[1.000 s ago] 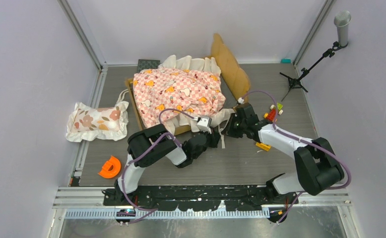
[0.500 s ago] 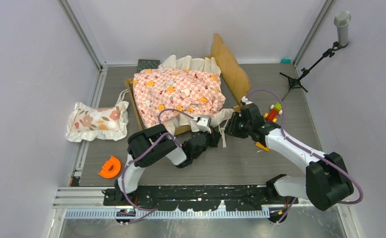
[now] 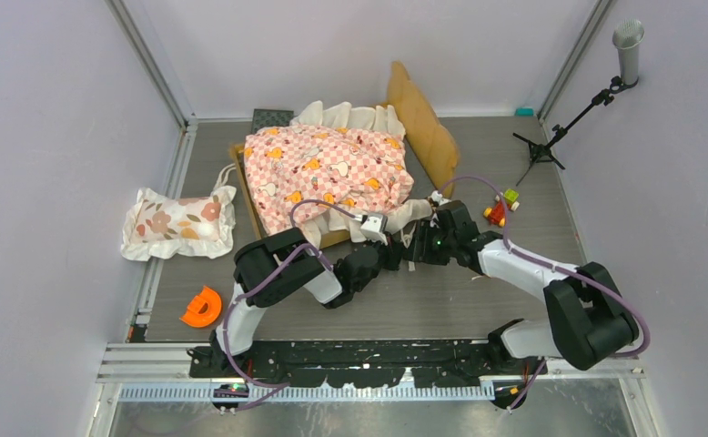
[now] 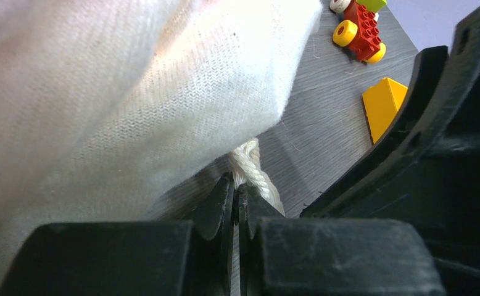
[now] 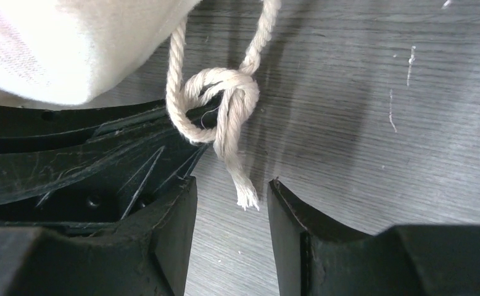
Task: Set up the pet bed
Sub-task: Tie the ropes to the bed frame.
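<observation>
The pet bed shows its tan wavy headboard (image 3: 421, 118) at the right; the rest lies under a pink-checkered ruffled sheet (image 3: 328, 175). A white cord (image 3: 411, 251) hangs from the sheet's near right corner. My left gripper (image 3: 396, 256) is shut on this cord (image 4: 250, 166) just below the white ruffle (image 4: 132, 92), its jaws (image 4: 235, 188) pressed together. My right gripper (image 3: 420, 244) faces it closely. In the right wrist view its jaws (image 5: 232, 191) are open, with the cord's knot (image 5: 225, 102) ahead and the frayed end (image 5: 245, 194) hanging between the fingertips, untouched.
A floral pillow (image 3: 179, 223) lies left of the bed. An orange curved piece (image 3: 202, 308) sits near left. Toy bricks (image 3: 500, 209) and a yellow wedge (image 4: 382, 105) lie right of the grippers. A tripod stand (image 3: 551, 137) is at the back right.
My right gripper has moved slightly nearer, still beside the left gripper at the cord. The left arm has not moved.
</observation>
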Motion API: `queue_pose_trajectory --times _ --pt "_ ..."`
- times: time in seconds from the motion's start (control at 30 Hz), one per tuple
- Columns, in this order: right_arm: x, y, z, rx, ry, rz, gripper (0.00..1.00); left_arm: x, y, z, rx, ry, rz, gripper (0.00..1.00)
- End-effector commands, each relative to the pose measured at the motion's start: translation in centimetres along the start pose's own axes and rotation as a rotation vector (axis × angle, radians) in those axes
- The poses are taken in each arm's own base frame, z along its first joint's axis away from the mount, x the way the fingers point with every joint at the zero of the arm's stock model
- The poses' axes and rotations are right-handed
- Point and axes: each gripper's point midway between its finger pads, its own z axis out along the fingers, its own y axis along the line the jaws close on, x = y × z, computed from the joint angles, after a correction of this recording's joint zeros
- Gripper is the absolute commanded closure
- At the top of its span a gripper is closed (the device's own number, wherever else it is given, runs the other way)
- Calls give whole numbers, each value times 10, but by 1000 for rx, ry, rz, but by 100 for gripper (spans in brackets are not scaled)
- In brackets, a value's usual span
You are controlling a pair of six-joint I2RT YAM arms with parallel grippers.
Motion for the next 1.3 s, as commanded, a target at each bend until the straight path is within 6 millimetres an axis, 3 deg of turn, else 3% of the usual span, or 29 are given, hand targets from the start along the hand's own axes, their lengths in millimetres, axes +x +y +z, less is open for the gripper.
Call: queue_pose_trajectory --times 0.0,0.17,0.33,0.4,0.87,1.27 --pt "-10 5 7 -34 -36 -33 51 -17 -8 5 23 -56 -9 100" --pt "-7 3 19 -35 -20 -24 63 -16 -8 4 24 -54 -14 100" --pt "-6 -3 24 -3 -15 -14 94 -16 -6 2 19 -53 -14 100" --pt "-10 -7 20 21 -36 -8 98 -15 -3 0 8 -51 -10 100" --pt "-57 -20 -26 205 -232 5 99 -4 17 -9 -62 -11 23 100" --pt "-84 -40 -38 364 -316 11 99 -11 32 -17 -160 10 86 100"
